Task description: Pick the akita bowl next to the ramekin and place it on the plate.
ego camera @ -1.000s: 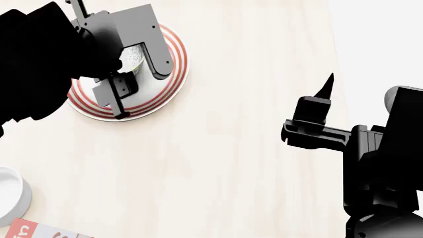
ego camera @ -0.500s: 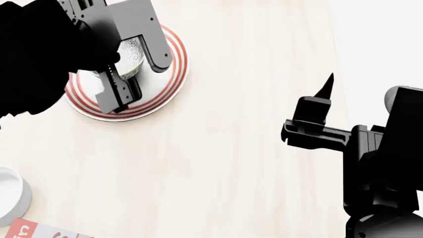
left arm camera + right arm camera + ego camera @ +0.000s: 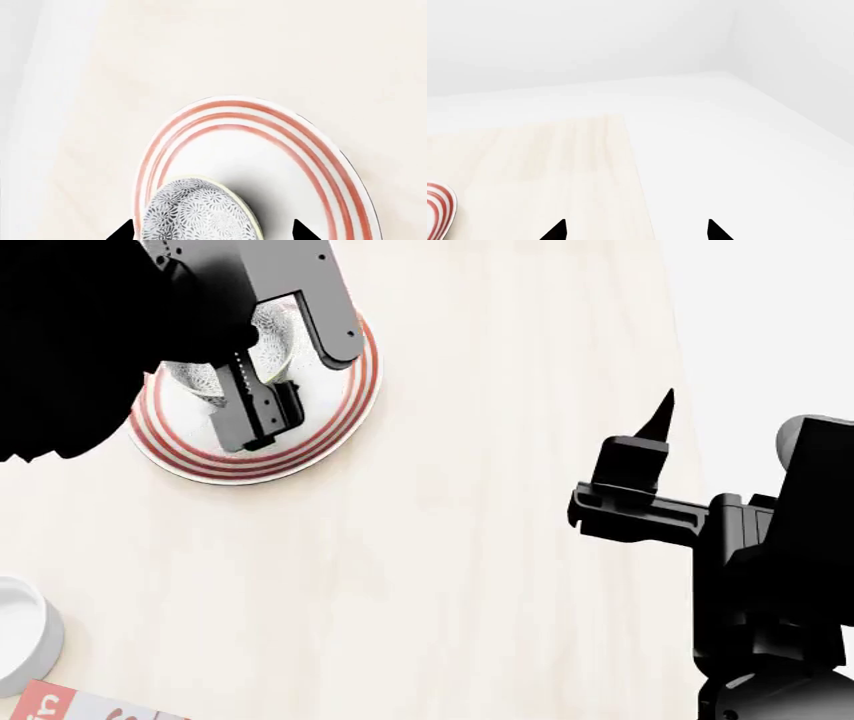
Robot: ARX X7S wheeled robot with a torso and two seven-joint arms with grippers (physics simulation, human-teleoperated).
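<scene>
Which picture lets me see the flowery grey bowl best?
The left wrist view: the bowl sits big and close on the red-ringed plate, pattern clear, though cut off at the picture's edge. In the head view the left gripper covers most of the bowl. The right wrist view misses it entirely.

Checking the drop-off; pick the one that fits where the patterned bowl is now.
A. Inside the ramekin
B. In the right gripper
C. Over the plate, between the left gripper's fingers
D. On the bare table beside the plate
C: in the left wrist view the bowl sits over the plate between the left gripper fingertips.
</scene>
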